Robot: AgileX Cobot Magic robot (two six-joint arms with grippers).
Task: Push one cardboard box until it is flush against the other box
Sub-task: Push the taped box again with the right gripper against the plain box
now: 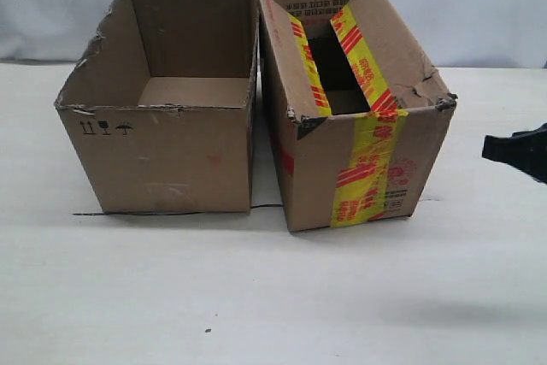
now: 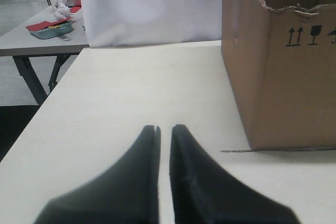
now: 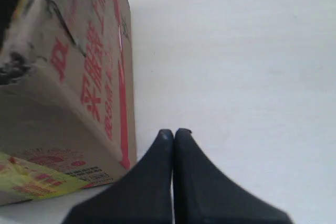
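Taped box (image 1: 367, 168): stands on the table (image 1: 273, 297), right of centre in the exterior view, turned a little askew.
Gap: the taped box sits close beside the plain box (image 1: 158, 160); a thin wedge of space shows between their front corners, and farther back I cannot tell whether they touch.
Right claw (image 3: 174, 132): fingers pressed together with nothing between them, well above the table, beside the taped box on its red-printed side and not touching it. In the exterior view it shows as a black tip at the right edge, apart from the box.
Left claw (image 2: 165, 128): only a narrow slit between the fingers, holding nothing, well above bare table, near the plain box's outer side but apart from it.
Taped box inside: top flaps partly folded in, leaving a dark opening; contents cannot be told.
Plain box inside: open at the top with a torn rim; bare cardboard floor shows.
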